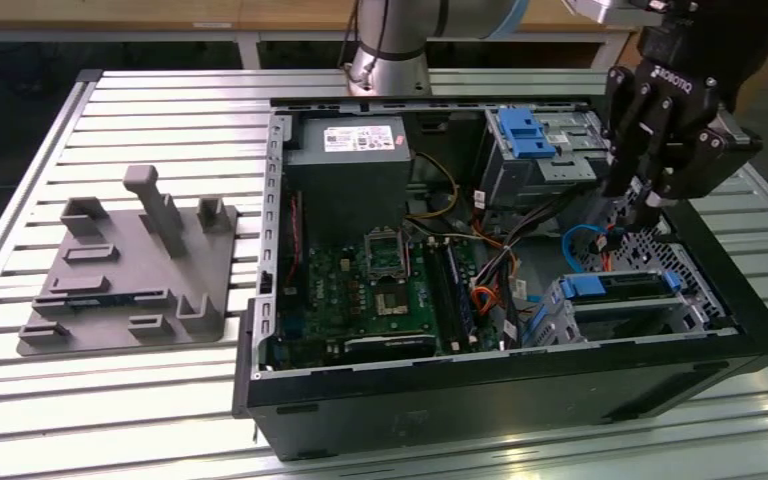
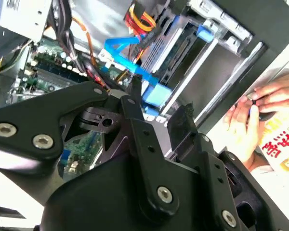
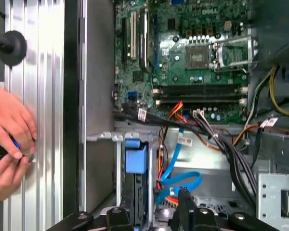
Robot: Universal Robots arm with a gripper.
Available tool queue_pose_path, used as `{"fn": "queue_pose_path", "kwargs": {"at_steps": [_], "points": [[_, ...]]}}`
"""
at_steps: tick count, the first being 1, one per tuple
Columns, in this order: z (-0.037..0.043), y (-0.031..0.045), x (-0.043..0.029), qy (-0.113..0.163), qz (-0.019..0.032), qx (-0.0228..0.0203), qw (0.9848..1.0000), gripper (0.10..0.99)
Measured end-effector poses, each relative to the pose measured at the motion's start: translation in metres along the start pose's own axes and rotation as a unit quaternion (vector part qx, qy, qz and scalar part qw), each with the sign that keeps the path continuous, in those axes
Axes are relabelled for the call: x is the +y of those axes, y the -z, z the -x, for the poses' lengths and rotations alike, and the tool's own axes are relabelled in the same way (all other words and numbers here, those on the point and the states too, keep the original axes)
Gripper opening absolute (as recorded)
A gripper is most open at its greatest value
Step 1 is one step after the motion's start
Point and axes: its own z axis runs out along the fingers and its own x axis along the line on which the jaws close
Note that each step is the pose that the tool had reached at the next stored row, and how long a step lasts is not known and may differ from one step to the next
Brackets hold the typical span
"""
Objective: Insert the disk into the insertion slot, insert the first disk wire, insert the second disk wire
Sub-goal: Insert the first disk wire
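Second wrist view — gripper point(image 2: 159, 98) spread apart, empty, hovering just beside the blue wire point(image 2: 125, 61).

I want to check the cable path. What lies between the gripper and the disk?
A loop of blue cable lies between the gripper and the disk, which sits in the insertion slot; the exterior view shows it.

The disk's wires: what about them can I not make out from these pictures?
1. Exterior view: the disk lies in the insertion slot, but its connector end is too small and dark to read.
2. First wrist view: the blue cable runs behind the gripper, so its plug is hidden.
3. Second wrist view: the red and yellow wires are cut off by the picture's edge.
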Motion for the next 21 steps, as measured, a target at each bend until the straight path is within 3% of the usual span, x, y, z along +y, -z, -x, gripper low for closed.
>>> {"fn": "queue_pose_path", "kwargs": {"at_steps": [4,5,6,8,9,13,15,21], "points": [[0.0021,-0.0035,-0.0182,0.000,0.0009,0.0003,1.0000,0.494],[0.0028,-0.0044,-0.0217,0.000,0.0009,0.0017,1.0000,0.494],[0.0038,-0.0043,-0.0237,0.000,0.0008,0.0060,1.0000,0.494],[0.0056,-0.0042,-0.0253,0.000,0.0008,0.0191,0.9998,0.494],[0.0057,-0.0048,-0.0253,-0.004,0.0017,0.0230,0.9997,0.494],[0.0066,-0.0087,-0.0254,-0.037,0.0092,0.0235,0.9990,0.494],[0.0086,-0.0106,-0.0254,-0.043,0.0106,0.0248,0.9987,0.494],[0.0230,-0.0134,-0.0298,-0.044,0.0096,0.0437,0.9981,0.494]]}}
